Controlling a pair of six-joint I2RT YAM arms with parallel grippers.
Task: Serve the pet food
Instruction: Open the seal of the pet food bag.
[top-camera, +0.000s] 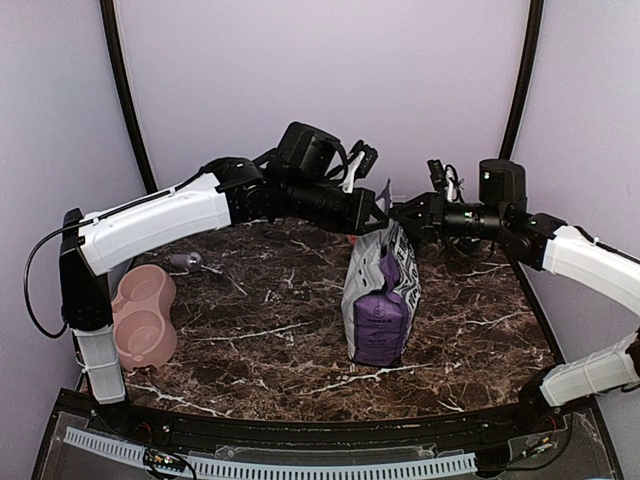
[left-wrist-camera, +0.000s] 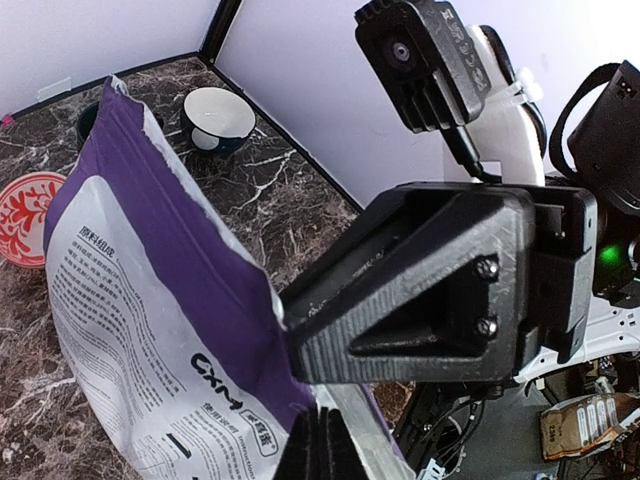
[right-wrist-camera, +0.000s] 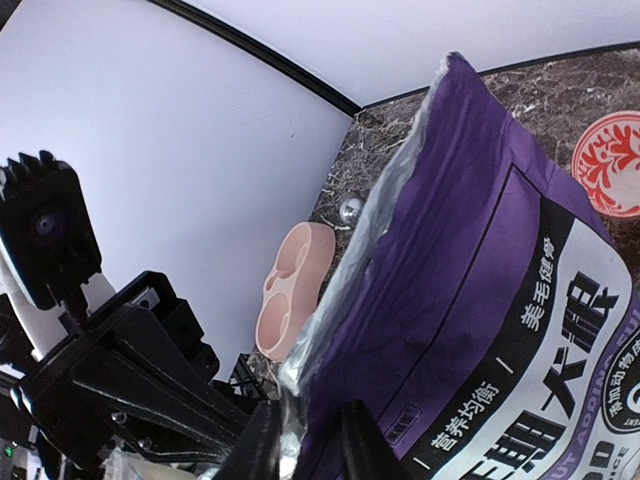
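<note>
2 grippers are meeting at the top of the upright bag (top-camera: 378, 300): L gripper (left-wrist-camera: 318, 440) is pinching its edge; R gripper (right-wrist-camera: 305, 450) is straddling the lip, can't tell if clamped. Kibble isn't showing.

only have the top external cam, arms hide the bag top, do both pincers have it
Observer: In the left wrist view, the left pincer is shut on the bag at its top edge.
Operator: and the right one
Observer: In the right wrist view, the right pincer has a finger on each side of that top edge. I cannot tell whether it is clamped.
Operator: any dishes behind the bag
Observer: Yes. A red patterned dish and a white-lined bowl sit beyond it.
</note>
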